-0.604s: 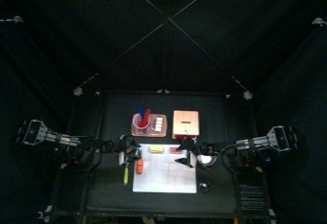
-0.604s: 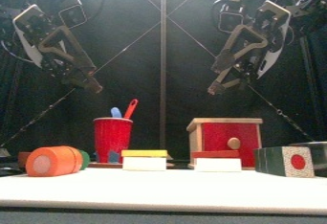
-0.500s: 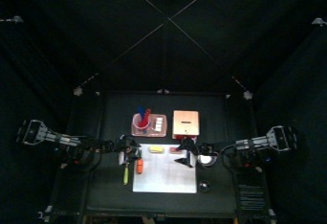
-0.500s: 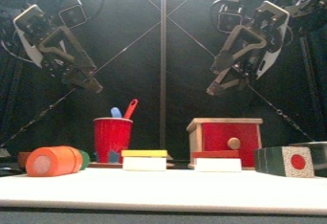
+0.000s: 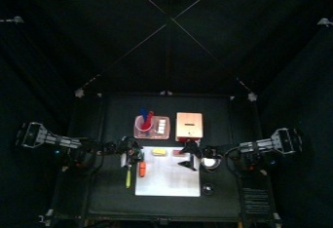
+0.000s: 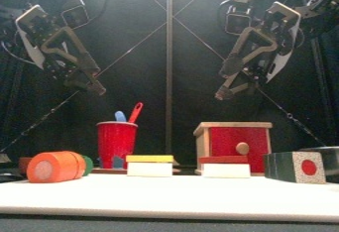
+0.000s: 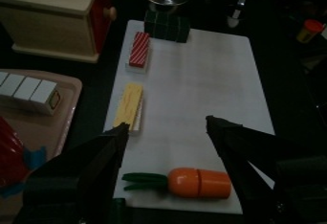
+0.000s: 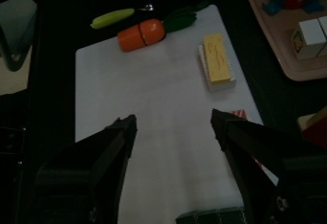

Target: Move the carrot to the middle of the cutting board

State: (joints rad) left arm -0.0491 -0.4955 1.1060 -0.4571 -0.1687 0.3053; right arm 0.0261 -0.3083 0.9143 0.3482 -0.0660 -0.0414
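Black curtains are enclosing a small dark tabletop point(image 5: 111, 198), seen from above with 2 black arms reaching in, 1 from each side. Lying flat on it is the cutting board point(image 7: 198, 94), large, white and rectangular. The carrot point(image 7: 200, 182) is resting on the board close to 1 short edge, well away from the middle, with its green leafy end point(image 7: 143, 179) pointing toward a long edge. A yellow block point(image 7: 130, 108) and a red block point(image 7: 141, 50) are lying along the same long edge of the board (the yellow 1 nearer the carrot). The left tool point(image 7: 166, 146) is hanging above the board, jaws spread wide and gripping nothing. The right tool point(image 8: 175, 137) is hovering over the opposite end, jaws likewise parted and empty. Behind the board, the front view is showing a red cup point(image 6: 117, 143) and a red-fronted wooden box point(image 6: 233, 144).
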